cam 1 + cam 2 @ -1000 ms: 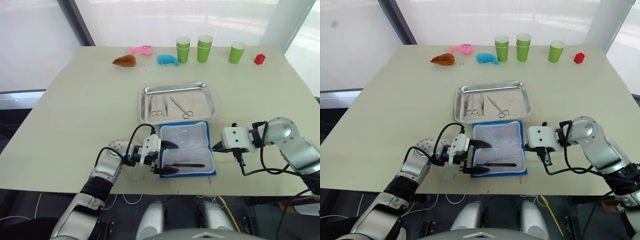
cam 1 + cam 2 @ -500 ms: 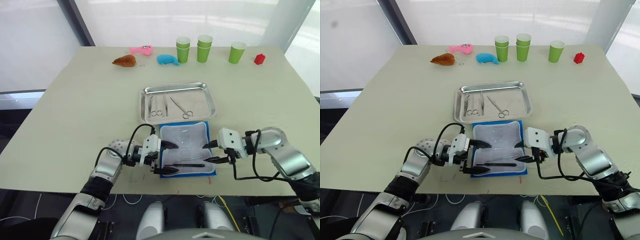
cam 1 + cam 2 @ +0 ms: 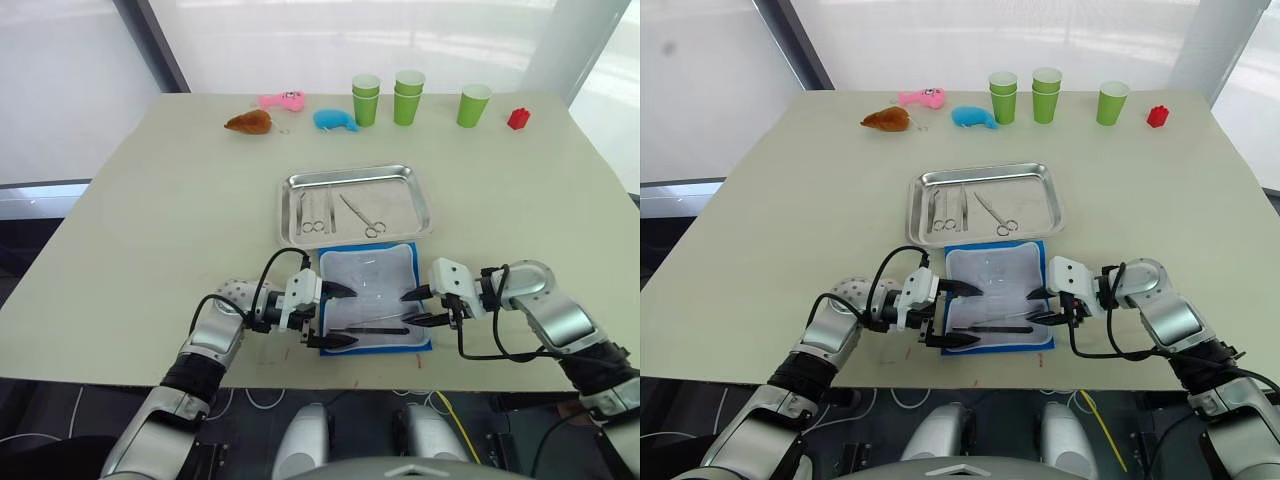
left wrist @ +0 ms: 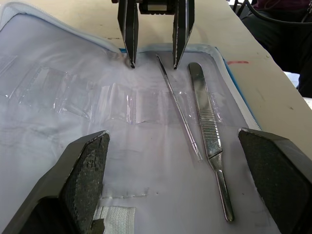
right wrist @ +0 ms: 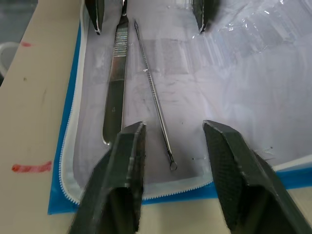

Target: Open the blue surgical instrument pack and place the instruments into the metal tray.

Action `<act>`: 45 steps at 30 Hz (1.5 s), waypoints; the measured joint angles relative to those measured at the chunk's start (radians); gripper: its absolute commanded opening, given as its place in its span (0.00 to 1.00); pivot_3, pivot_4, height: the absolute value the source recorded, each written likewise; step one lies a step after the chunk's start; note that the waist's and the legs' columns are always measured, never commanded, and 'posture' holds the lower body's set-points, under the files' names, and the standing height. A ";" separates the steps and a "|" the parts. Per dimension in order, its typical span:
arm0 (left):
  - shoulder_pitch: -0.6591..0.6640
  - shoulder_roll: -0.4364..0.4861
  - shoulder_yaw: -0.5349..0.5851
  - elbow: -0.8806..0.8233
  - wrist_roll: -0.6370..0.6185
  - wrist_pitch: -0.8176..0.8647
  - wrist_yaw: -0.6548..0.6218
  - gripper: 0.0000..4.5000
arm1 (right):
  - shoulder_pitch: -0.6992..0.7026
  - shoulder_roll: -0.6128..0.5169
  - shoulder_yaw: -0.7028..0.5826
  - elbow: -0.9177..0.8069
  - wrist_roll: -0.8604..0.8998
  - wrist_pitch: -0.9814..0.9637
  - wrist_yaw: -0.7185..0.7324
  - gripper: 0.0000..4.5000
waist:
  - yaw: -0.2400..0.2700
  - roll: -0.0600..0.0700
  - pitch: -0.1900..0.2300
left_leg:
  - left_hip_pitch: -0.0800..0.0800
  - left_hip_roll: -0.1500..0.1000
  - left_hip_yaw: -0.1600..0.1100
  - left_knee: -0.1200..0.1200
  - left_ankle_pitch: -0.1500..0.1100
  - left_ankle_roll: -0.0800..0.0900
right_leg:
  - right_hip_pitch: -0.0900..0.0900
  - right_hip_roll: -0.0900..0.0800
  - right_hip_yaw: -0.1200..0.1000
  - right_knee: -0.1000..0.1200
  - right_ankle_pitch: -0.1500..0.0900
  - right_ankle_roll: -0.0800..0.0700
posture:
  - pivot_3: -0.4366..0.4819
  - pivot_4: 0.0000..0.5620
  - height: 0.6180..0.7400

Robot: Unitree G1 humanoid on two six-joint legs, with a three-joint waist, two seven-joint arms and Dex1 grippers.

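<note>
Straddling the thin probe [image 5: 155, 92] on the open pack [image 3: 373, 299], the right gripper [image 5: 173, 161] is spread narrowly; close squarely. Left gripper [image 3: 340, 315], wide, pins the opposite edge. Tray [image 3: 426, 205] lies beyond.

instruments [image 3: 335, 211] in metal tray [image 3: 296, 183] | types too small to tell

No text, label or number can be read anywhere.

Metal tray [image 3: 424, 208] shiny steel; pack [image 3: 372, 296] blue cloth, clear glossy plastic pockets (crinkled); table [image 3: 150, 220] matt.
</note>
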 measured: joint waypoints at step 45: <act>0.000 -0.005 0.001 0.000 0.000 0.000 -0.001 1.00 | -0.069 -0.171 0.020 -0.155 -0.077 -0.028 0.070 0.01 | 0.002 0.001 0.000 | -0.001 -0.001 0.000 0.000 0.000 0.000 | 0.000 -0.001 0.000 -0.001 0.000 0.001 | 0.48 0.27 1.00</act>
